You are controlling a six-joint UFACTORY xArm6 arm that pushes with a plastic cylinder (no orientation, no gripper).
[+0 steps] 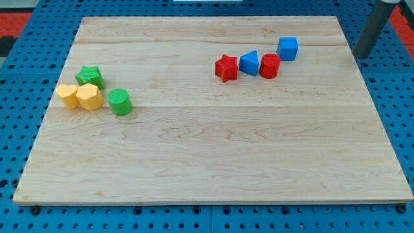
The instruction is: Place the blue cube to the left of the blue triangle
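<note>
The blue cube (288, 48) sits on the wooden board at the view's upper right. The blue triangle (250, 63) lies to its lower left, between a red star (226, 68) on its left and a red cylinder (270, 66) on its right. The red cylinder is between the triangle and the cube, close to both. My tip (361, 57) is at the view's far right, off the board's right edge, well to the right of the blue cube and touching no block.
At the view's left is a cluster: a green star (90, 76), a yellow heart (66, 95), a yellow hexagonal block (89, 97) and a green cylinder (119, 102). The wooden board (207, 155) rests on a blue pegboard surface (19, 77).
</note>
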